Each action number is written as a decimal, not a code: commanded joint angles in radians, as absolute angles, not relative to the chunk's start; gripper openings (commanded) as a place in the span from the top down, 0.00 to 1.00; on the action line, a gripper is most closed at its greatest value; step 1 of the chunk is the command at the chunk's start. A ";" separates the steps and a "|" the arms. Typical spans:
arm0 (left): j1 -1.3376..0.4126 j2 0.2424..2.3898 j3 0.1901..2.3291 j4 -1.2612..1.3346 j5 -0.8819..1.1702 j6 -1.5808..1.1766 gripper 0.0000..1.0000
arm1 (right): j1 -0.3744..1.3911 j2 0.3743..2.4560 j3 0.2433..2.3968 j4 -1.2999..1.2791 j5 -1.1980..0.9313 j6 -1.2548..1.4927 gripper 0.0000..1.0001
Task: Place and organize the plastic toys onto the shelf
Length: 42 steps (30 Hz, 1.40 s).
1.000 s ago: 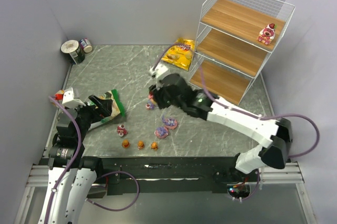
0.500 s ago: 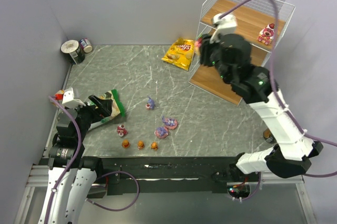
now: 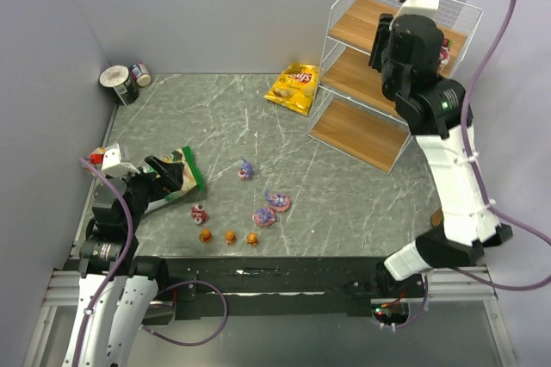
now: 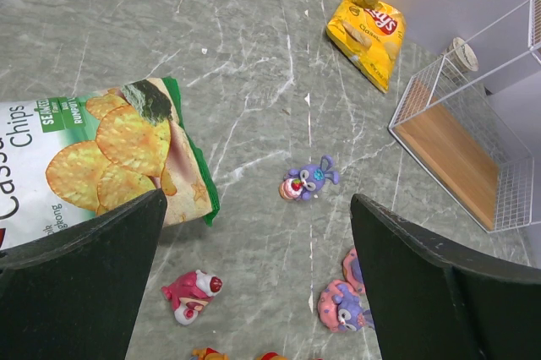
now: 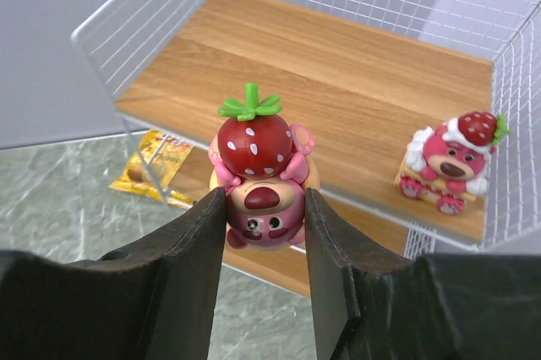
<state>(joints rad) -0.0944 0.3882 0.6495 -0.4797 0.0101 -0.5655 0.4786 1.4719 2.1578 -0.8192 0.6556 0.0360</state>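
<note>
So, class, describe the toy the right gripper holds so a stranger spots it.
Find the white wire shelf; the right gripper hangs by its top board. Its pink toy, topped by a strawberry, is gripped in air, unlike the bear standing on the board.

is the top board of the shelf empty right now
No, a pink-and-red strawberry toy sits on the top board, close to the wire wall on the right of the right wrist view.

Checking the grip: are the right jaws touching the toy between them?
Touching. The right wrist view shows the right gripper with both jaws pressing the strawberry toy.
</note>
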 commanded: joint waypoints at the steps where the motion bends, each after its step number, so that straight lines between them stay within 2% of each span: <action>1: -0.089 0.390 0.657 -0.465 0.008 -0.575 0.04 | 0.439 1.552 2.316 -0.906 0.689 0.115 1.00; 3: -0.089 0.393 0.657 -0.463 0.008 -0.577 0.04 | 0.431 1.623 2.432 -0.968 0.704 0.168 1.00; 6: -0.089 0.397 0.658 -0.465 0.009 -0.577 0.04 | 0.408 1.680 2.497 -1.035 0.704 0.215 1.00; 40: -0.089 0.399 0.655 -0.463 0.011 -0.578 0.04 | 0.308 1.752 2.460 -1.028 0.715 0.264 1.00; 42: -0.089 0.397 0.655 -0.463 0.011 -0.580 0.04 | 0.301 1.756 2.459 -1.029 0.713 0.264 0.97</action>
